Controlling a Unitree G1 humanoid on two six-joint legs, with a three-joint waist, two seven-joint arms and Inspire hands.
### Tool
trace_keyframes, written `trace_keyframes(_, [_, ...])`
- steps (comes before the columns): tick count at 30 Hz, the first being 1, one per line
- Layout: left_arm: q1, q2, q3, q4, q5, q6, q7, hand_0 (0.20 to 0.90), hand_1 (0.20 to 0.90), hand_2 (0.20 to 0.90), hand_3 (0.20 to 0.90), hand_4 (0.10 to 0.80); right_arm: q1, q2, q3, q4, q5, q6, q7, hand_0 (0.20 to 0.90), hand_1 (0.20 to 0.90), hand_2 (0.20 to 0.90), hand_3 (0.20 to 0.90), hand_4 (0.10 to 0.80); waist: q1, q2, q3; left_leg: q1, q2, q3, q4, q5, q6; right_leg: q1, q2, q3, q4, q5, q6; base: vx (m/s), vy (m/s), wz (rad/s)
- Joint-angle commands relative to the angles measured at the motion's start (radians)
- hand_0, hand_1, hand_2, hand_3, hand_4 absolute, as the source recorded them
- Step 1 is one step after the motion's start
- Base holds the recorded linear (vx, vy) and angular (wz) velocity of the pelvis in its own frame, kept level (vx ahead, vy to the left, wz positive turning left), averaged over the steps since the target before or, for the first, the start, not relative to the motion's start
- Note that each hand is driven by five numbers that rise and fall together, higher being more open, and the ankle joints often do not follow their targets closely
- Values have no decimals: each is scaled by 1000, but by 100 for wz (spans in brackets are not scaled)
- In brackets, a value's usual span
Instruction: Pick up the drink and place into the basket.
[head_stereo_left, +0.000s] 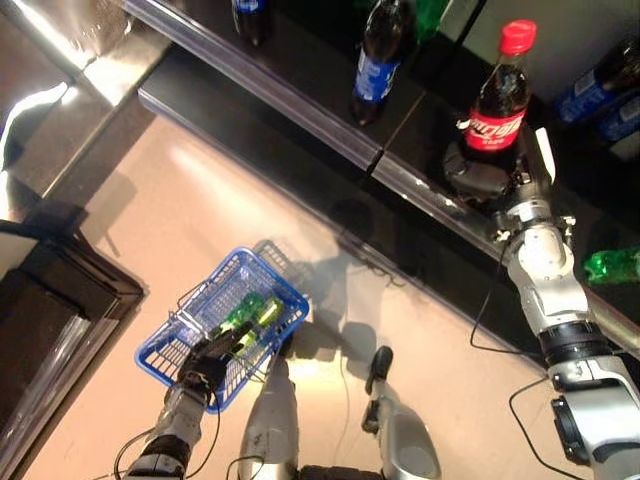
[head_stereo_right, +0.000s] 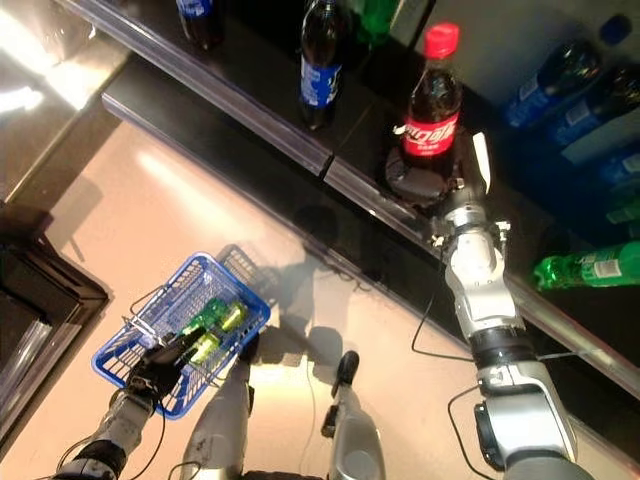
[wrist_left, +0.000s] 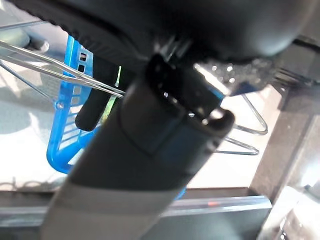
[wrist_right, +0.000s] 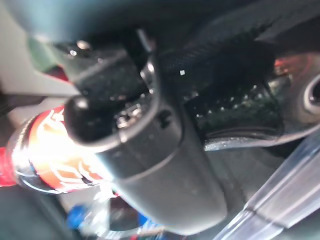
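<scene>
So the right robot hand (head_stereo_left: 480, 172) is up at the dark shelf (head_stereo_left: 300, 90), fingers curled around the lower body of the cola bottle (head_stereo_left: 497, 105), the one with the red cap and red label. The bottle stands upright, with its bottom hidden behind the hand, so I can't really tell whether it's resting on the shelf or lifted off it. The right wrist view shows the red label pressed right up against the thumb, so the grip looks solid.

Down low, the left robot hand (head_stereo_left: 205, 362) is wrapped around the wire handle of the blue basket (head_stereo_left: 165, 350), which hangs over the beige floor (head_stereo_left: 200, 200). Two green bottles (head_stereo_left: 248, 318) already lie inside it, side by side.

On the shelf to the robot's left of the cola there's a dark bottle with a blue label (head_stereo_left: 380, 60), and another one further along (head_stereo_left: 250, 18), only partly in view. A green bottle (head_stereo_left: 612, 265) lies on its side off to the right of the arm, and a couple of blue-labelled bottles (head_stereo_left: 600, 95) sit behind it.
</scene>
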Motion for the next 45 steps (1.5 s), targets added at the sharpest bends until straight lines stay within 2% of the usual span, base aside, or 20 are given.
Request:
trace_keyframes(1, [101, -9, -22, -92, 13, -76, -131, 300, 300, 300, 200, 100, 53, -44, -57, -141, -32, -108, -4, 300, 300, 300, 200, 100, -17, 8, -387, 44, 33, 57, -87, 2, 19, 9, -56, -18, 25, -15, 43, 170, 17, 2])
trace_keyframes(8, [123, -50, -21, -177, -6, -67, -185, 300, 300, 300, 200, 100, 175, 18, -68, -223, -75, -115, 56, 300, 300, 300, 200, 100, -26, 16, -457, 101, 37, 73, -93, -7, 15, 88, -53, -37, 5, -21, 42, 118, 32, 12])
trace_keyframes(13, [129, -69, -36, -280, -46, -50, -226, 300, 300, 300, 200, 100, 218, 41, -80, -267, -61, -119, 96, 300, 300, 300, 200, 100, -24, 20, -470, 129, 40, 74, -93, -12, 15, 115, -54, -48, 3, -27, 41, 32, 23, 5])
trace_keyframes(19, [135, -81, -91, -456, -76, -37, -291, 300, 300, 300, 200, 100, 229, 70, -51, -303, -37, -125, 117, 300, 300, 300, 200, 100, -2, 20, -472, 156, 50, 80, -93, -16, 12, 145, -59, -73, -6, -27, 42, -20, 2, 8])
trace_keyframes(26, [174, -61, -148, -706, -109, 1, -363, 300, 300, 300, 200, 100, 285, 69, -41, -370, 24, -143, 152, 300, 300, 300, 200, 100, 13, 19, -469, 159, 55, 69, -93, -14, 13, 159, -57, -88, -2, -32, 39, 0, -4, 4])
trace_keyframes(32, [144, -23, -223, -863, -135, 25, -379, 300, 300, 300, 200, 100, 264, 82, 5, -378, 43, -134, 140, 300, 300, 300, 200, 100, 31, 20, -465, 158, 53, 51, -93, -16, 12, 173, -59, -107, -5, -36, 40, -26, -9, 4])
trace_keyframes(45, [89, 21, -303, -1085, -185, 70, -384, 300, 300, 300, 200, 100, 267, 97, 110, -434, 87, -121, 177, 300, 300, 300, 200, 100, 42, 22, -470, 150, 49, 38, -93, -10, 11, 180, -65, -125, -7, -34, 46, -2, -5, 12])
